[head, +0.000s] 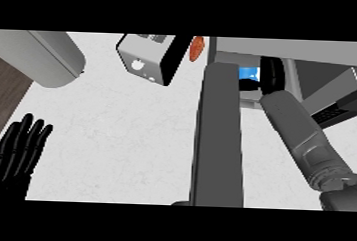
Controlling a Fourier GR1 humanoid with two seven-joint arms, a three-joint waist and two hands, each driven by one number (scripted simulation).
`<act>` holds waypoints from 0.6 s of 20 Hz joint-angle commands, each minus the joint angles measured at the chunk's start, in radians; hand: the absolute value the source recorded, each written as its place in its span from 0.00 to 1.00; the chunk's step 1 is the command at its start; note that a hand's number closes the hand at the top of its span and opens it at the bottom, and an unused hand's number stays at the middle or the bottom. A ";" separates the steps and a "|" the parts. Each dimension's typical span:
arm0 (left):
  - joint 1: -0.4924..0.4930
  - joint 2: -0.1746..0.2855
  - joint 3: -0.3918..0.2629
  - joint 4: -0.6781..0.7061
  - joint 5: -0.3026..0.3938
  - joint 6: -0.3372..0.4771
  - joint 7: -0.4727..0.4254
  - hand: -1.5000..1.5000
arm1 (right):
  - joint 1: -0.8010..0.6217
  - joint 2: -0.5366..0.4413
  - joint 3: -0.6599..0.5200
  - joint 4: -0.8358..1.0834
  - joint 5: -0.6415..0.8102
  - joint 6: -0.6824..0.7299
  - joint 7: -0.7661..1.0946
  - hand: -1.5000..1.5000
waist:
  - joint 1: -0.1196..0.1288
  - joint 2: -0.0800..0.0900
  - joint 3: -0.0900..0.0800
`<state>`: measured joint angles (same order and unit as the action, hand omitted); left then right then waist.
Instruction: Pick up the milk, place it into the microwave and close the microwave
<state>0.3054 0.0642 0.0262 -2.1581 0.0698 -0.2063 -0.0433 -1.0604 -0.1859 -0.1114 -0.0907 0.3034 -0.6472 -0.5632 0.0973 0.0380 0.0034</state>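
Head view. Locate milk [248,73] inside microwave [309,49] cavity, just left of right robot hand [271,75], likewise inside; cannot tell whether clamped or apart. Note door [219,134] open, long axis toward lower edge, just left of right forearm. Note left robot hand [18,147] at desk [122,140] lower left, fingers straight, resting, well apart. Expect release, withdrawal, then closing.

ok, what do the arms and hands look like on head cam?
Left hand: black, slim ridged fingers; its forearm is out of frame. Right forearm: smooth grey tube with panel seams and a darker rounded joint at the lower end. Right hand: black, mostly hidden. No cables or markings visible.
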 commanded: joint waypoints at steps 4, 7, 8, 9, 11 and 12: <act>0.058 0.001 -0.029 -0.033 -0.016 -0.024 -0.018 0.00 | 0.014 -0.031 -0.046 -0.009 -0.036 -0.022 -0.015 0.00 | 0.004 -0.001 0.000; 0.031 -0.006 -0.022 -0.031 -0.018 -0.005 0.004 0.00 | 0.052 -0.004 -0.062 -0.023 -0.049 -0.064 -0.057 0.00 | -0.013 -0.005 0.000; 0.049 -0.008 -0.023 -0.013 -0.023 -0.014 -0.036 0.00 | -0.007 -0.044 -0.054 -0.018 -0.038 -0.038 -0.017 0.00 | -0.007 -0.005 -0.001; 0.057 -0.022 -0.048 -0.014 -0.040 -0.009 -0.035 0.00 | -0.009 -0.040 -0.052 -0.012 -0.034 -0.052 -0.011 0.00 | -0.008 -0.005 -0.001; 0.039 -0.021 -0.059 -0.024 -0.056 0.000 -0.006 0.00 | 0.044 -0.055 -0.073 -0.032 -0.054 -0.028 -0.080 0.00 | -0.021 -0.006 0.000; 0.126 -0.014 -0.046 -0.071 -0.042 -0.022 -0.052 0.00 | 0.043 -0.064 -0.088 -0.035 -0.067 -0.037 -0.075 0.00 | -0.006 -0.010 0.000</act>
<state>0.3566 0.0508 -0.0110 -2.1842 0.0332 -0.2127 -0.0623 -1.0369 -0.2241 -0.1728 -0.1143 0.2582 -0.6856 -0.6101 0.0856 0.0323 0.0033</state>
